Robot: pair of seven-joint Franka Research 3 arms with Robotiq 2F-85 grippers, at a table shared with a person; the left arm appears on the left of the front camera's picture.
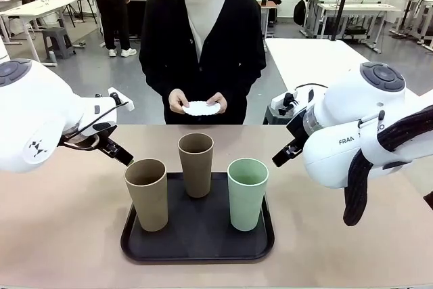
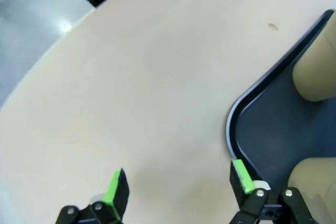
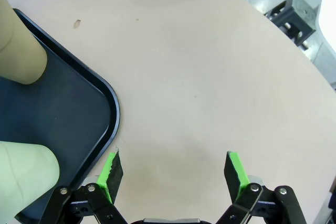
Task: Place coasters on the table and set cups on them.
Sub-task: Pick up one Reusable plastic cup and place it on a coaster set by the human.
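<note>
A person at the far side of the table [image 1: 67, 235] holds the white lacy coasters [image 1: 201, 107] in both hands at waist height. Three cups stand upright on a black tray [image 1: 196, 243]: a tan one [image 1: 147, 193] front left, a tan one [image 1: 196, 164] at the back, and a mint green one [image 1: 247, 193] front right. My left gripper [image 2: 178, 181] hangs open over bare table beside the tray's left far corner [image 2: 236, 121]. Open too, my right gripper [image 3: 173, 169] hovers over bare table off the tray's right far corner [image 3: 113, 108]. Neither holds anything.
Wide stretches of beige tabletop lie to the left and right of the tray and between it and the person. Both white arms [image 1: 40, 123] [image 1: 358, 133] lean in over the table's sides. A white table [image 1: 311, 59] stands behind on the right.
</note>
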